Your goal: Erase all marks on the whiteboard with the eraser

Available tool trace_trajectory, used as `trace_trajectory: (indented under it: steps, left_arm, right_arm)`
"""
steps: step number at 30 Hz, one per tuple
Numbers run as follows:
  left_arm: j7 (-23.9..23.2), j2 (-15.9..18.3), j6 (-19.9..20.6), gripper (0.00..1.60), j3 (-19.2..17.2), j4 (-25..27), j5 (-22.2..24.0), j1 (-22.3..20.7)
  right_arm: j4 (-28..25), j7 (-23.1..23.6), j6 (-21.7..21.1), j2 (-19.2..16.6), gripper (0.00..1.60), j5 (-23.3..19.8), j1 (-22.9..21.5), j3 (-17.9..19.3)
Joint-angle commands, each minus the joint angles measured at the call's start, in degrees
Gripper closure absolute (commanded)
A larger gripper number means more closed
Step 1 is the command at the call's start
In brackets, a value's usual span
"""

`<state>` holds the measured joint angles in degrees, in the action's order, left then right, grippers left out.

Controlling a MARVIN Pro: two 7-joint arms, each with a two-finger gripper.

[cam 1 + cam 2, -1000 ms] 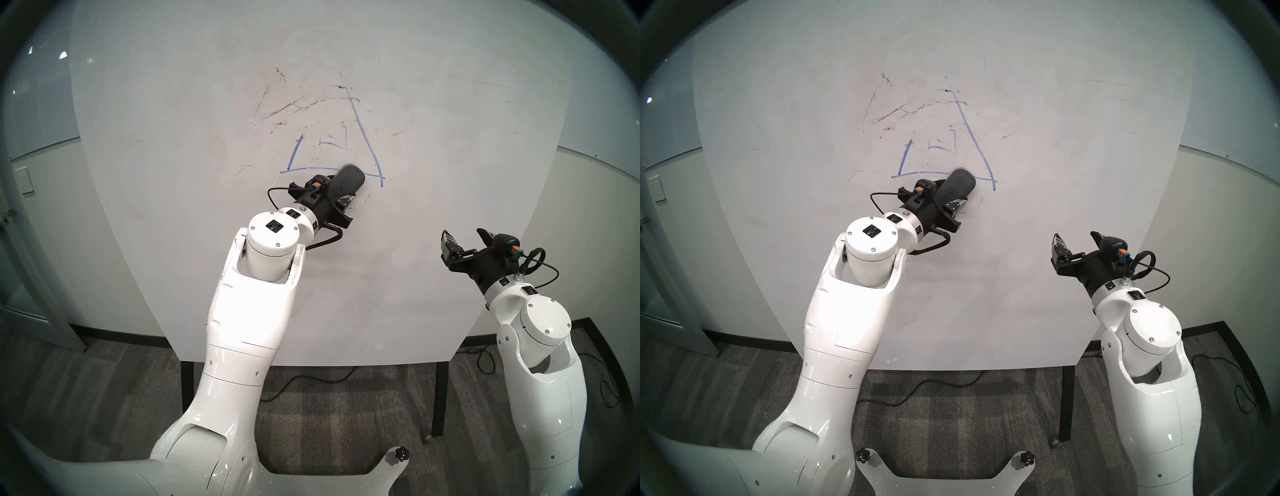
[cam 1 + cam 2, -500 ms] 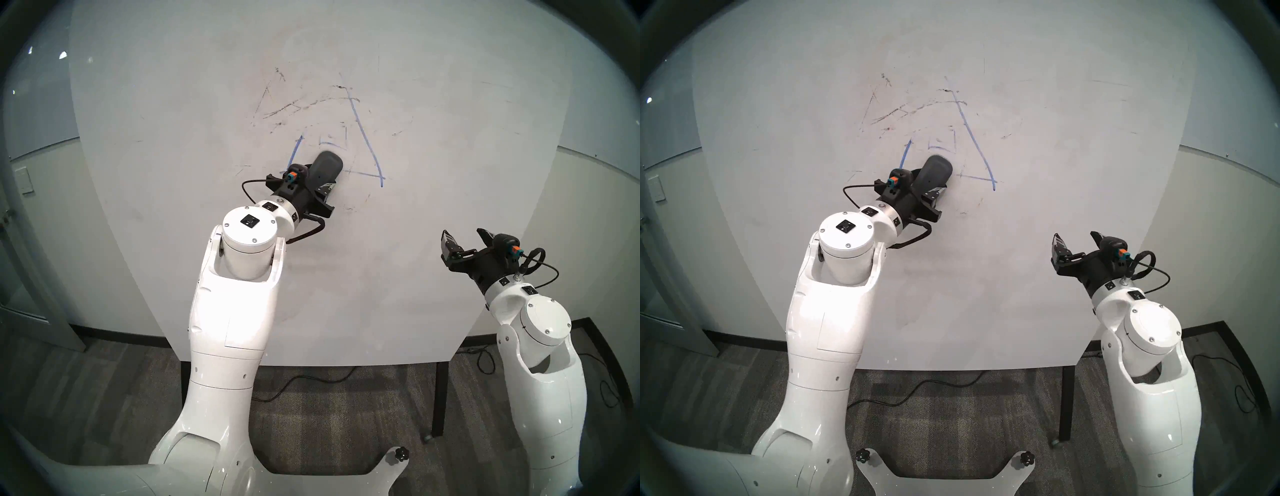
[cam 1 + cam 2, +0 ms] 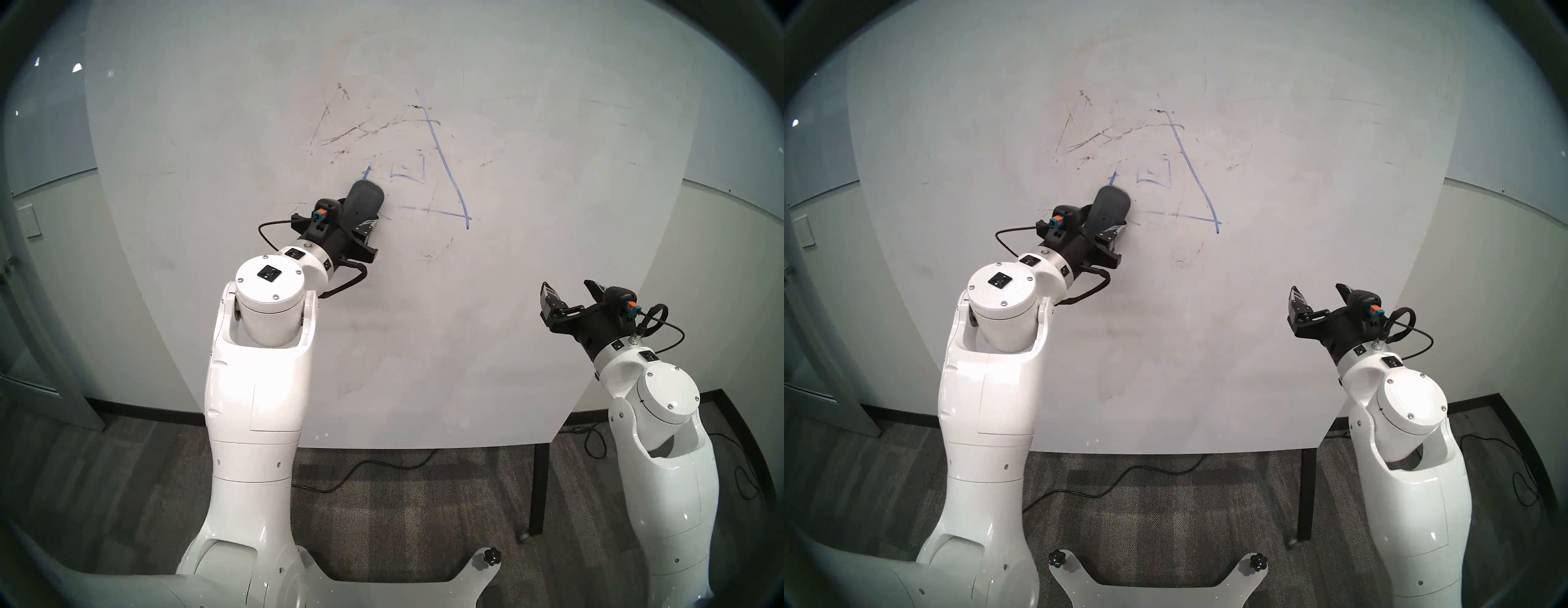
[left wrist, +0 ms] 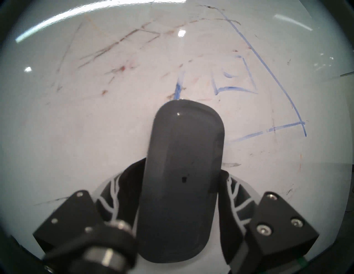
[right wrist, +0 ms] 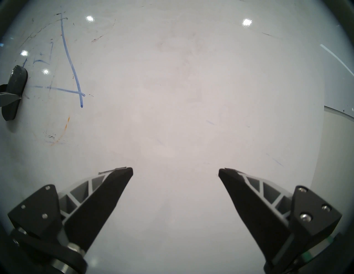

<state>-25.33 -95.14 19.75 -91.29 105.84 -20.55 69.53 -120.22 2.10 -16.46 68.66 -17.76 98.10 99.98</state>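
The dark grey oblong eraser pad with rounded ends point(image 3: 364, 203) lies flat against the large glossy white whiteboard on black legs point(image 3: 551, 254), its upper tip just under the short blue stub point(image 4: 178, 88) that is all that shows of the drawn triangle's left side; the left gripper point(image 3: 356, 220) has its fingers point(image 4: 111, 197) clenched on the eraser's two long edges, the pad sticking out past them towards the top of the board.

Judged from how the board lies now, the job is partly done; to the right of the eraser the triangle's base survives only as a thinned, broken blue line point(image 3: 441, 211) running to the lower right corner, and beside the eraser it fades to almost nothing; the left corner itself is hidden behind the pad and gripper.

Left to clear, all placed from the eraser: up and to the right, the small blue square with a curl inside it point(image 3: 408, 170); further right, the long blue right side of the triangle point(image 3: 445, 163), whole from apex to the tail below the corner; above and to the left, the brown and dark smudged streaks point(image 3: 360, 129); down and to the right, a faint dark-and-orange arc point(image 5: 57, 137); scattered thin strokes elsewhere.

The right gripper point(image 5: 175, 172) hangs well to the lower right of the eraser, fingers point(image 5: 118, 178) spread wide and grasping nothing.
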Motion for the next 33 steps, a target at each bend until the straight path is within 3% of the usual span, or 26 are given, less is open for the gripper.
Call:
trace_trajectory:
  steps: [1, 11, 27, 33]
  left_arm:
    - [3.28, 2.28, 0.43, 1.60, -6.55, 0.61, -1.08, -0.05]
    - [2.76, 1.08, -0.19, 1.60, -7.05, 0.10, -0.96, -0.83]
    - [3.16, -2.27, -3.20, 1.60, 0.03, -5.46, -2.54, -6.44]
    - [3.22, -4.09, -3.71, 1.60, 2.89, -5.11, -2.56, -6.91]
  right_arm:
    - [-1.18, 0.11, 0.26, -0.08, 0.00, -0.02, -0.48, -0.06]
    - [-1.29, 0.10, 0.23, -0.08, 0.00, -0.02, -0.43, -0.04]
    - [-1.26, 0.11, 0.24, -0.08, 0.00, -0.02, -0.45, -0.05]
    - [-1.19, 0.11, 0.25, -0.08, 0.00, -0.02, -0.47, -0.05]
